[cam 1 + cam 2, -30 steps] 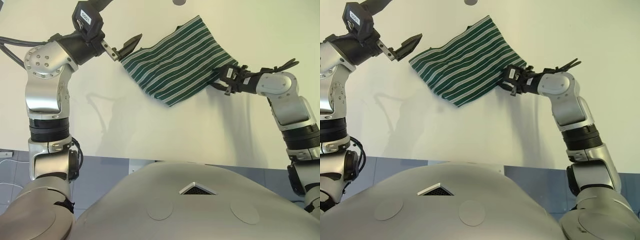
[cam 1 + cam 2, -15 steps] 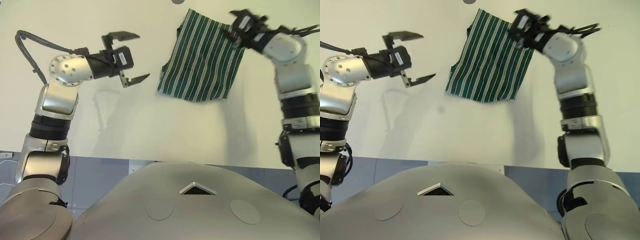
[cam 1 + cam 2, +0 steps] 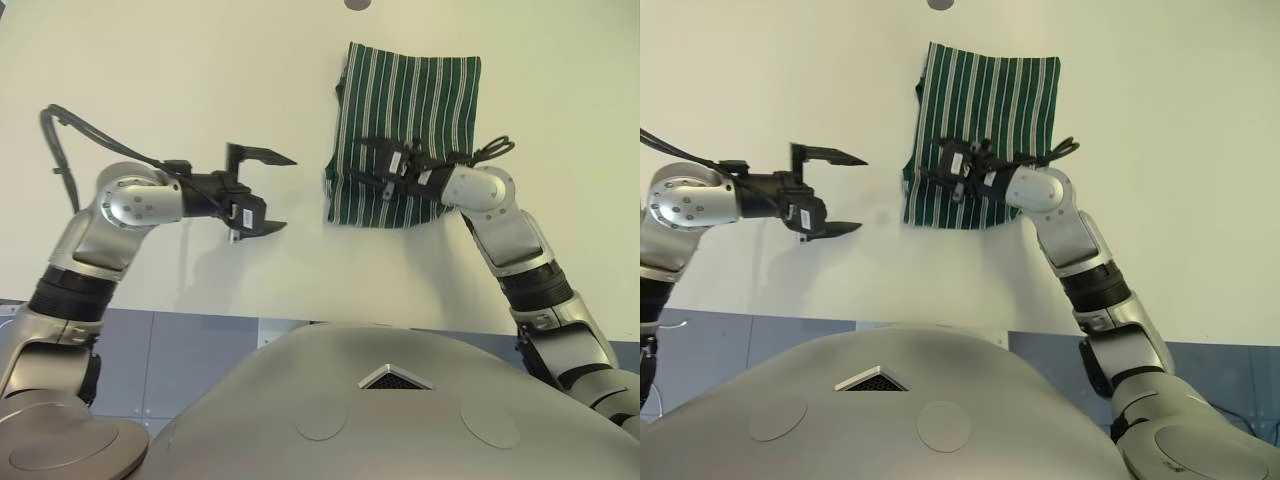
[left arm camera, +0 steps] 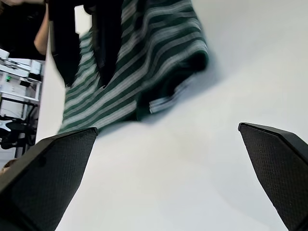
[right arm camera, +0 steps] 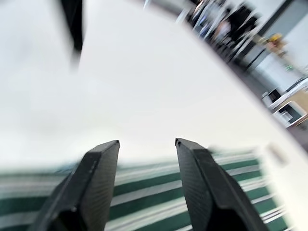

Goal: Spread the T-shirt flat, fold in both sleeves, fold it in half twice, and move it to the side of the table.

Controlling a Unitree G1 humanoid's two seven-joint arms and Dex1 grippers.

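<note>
The striped T-shirt (image 3: 410, 100) is now laid flat, right gripper (image 3: 368, 165) parted over it, left gripper (image 3: 285, 193) wide beside it. Limp, light: corners are best pinched.

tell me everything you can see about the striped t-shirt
The T-shirt is soft dark green cloth with thin white stripes, folded into a rough rectangle and lying flat on the white table, to the robot's right of centre. Its stripes run away from the robot. Its left edge is uneven. The open right pincer sits over its near part; contact is unclear.
</note>
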